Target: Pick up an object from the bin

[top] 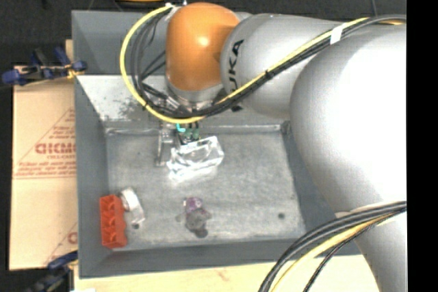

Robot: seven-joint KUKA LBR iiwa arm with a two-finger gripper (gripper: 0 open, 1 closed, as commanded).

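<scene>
I've got the arm in from the right, orange wrist cover (pixel 197 44) over the back-middle of the bin (pixel 90 167). Jaws are low at the back edge of a clear, crumpled plastic piece (pixel 200 159) lying mid-floor. Can't tell if they touch it, or whether they're open or closed. Front-left corner: red block (pixel 113 221), with a white ring-like piece (pixel 131 205) just beside it. Small purple thing (pixel 196 211) front-middle, apart from the jaws.

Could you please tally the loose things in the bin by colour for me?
Clear: 1, the plastic piece
Red: 1, the block
White: 1, the roll
Purple: 1, the lump
Total: 4
</scene>
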